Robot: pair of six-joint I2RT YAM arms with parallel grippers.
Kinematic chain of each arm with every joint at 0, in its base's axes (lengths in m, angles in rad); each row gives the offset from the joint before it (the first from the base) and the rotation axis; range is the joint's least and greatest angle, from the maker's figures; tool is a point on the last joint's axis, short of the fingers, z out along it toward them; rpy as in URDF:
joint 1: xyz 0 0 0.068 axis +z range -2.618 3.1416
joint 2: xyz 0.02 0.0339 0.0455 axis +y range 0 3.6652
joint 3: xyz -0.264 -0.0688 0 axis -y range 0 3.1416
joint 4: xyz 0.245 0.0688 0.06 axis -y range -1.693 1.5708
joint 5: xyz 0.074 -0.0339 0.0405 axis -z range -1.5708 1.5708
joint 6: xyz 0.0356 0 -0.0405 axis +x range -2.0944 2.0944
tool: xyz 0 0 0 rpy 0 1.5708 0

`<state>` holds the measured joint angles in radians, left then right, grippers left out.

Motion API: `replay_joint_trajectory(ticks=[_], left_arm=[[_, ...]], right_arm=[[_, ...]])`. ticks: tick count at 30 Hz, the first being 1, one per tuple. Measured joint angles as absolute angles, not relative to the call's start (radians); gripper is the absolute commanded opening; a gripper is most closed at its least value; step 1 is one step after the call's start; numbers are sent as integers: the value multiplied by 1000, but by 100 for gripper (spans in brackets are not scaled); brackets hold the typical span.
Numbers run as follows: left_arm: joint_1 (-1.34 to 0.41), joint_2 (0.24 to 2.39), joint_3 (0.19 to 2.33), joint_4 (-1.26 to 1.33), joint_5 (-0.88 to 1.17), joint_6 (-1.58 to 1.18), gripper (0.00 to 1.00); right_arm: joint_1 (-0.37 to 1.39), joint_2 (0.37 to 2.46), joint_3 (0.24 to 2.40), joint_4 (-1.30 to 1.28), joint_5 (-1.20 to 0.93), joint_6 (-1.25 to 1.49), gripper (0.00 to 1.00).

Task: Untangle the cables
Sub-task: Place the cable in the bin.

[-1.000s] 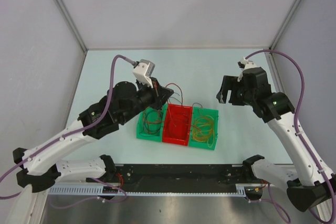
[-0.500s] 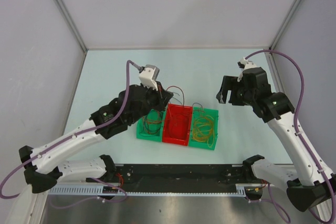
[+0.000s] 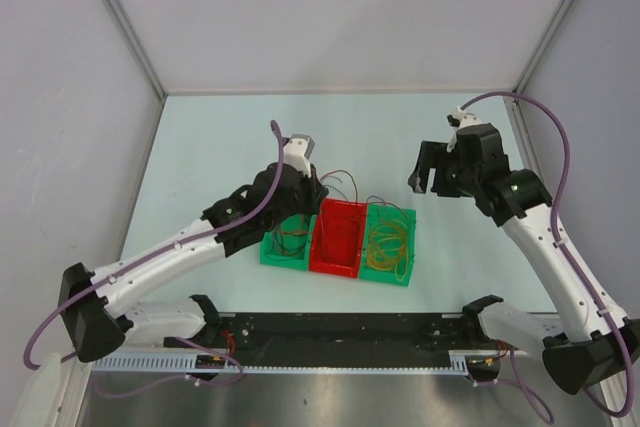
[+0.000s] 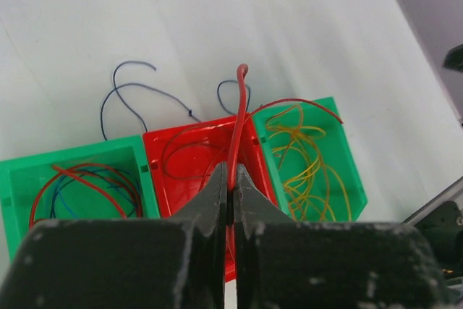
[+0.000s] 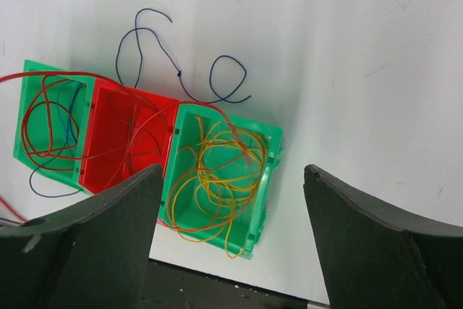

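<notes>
Three bins stand in a row: a left green bin [image 3: 283, 245], a red bin [image 3: 338, 237] and a right green bin [image 3: 389, 243]. My left gripper [image 4: 232, 179] is shut on a red cable [image 4: 237, 122] and holds it above the red bin [image 4: 189, 151]. Red and blue cables [image 4: 83, 182] coil in the left green bin. Yellow-orange cables [image 5: 217, 171] fill the right green bin. A blue cable [image 5: 170, 63] lies on the table beyond the bins. My right gripper [image 5: 230, 222] is open and empty, high above the right green bin [image 5: 255, 200].
The white table [image 3: 380, 137] is walled at the back and sides. A black rail [image 3: 330, 332] runs along the near edge. Purple hoses [image 3: 560, 157] arc over both arms.
My left arm has lowered its gripper with the red cable. My right arm shifted slightly.
</notes>
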<state>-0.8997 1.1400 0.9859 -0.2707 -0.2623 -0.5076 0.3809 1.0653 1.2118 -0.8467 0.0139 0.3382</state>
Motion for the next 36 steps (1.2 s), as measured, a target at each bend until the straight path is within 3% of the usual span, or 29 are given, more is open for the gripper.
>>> replay_joint_trajectory(ticks=[32,35,36], left_arm=[[-940,1464,844,-141,-253,-608,0],[-963,1464,822,-146,-260,-628,12],[-970,1464,816,-152,-261,-633,23]], right_arm=[[379,1235,1208,-686,-141,331,74],[379,1244,1208,-673,-146,328,74],[379,1246,1208,-670,-148,327,74]])
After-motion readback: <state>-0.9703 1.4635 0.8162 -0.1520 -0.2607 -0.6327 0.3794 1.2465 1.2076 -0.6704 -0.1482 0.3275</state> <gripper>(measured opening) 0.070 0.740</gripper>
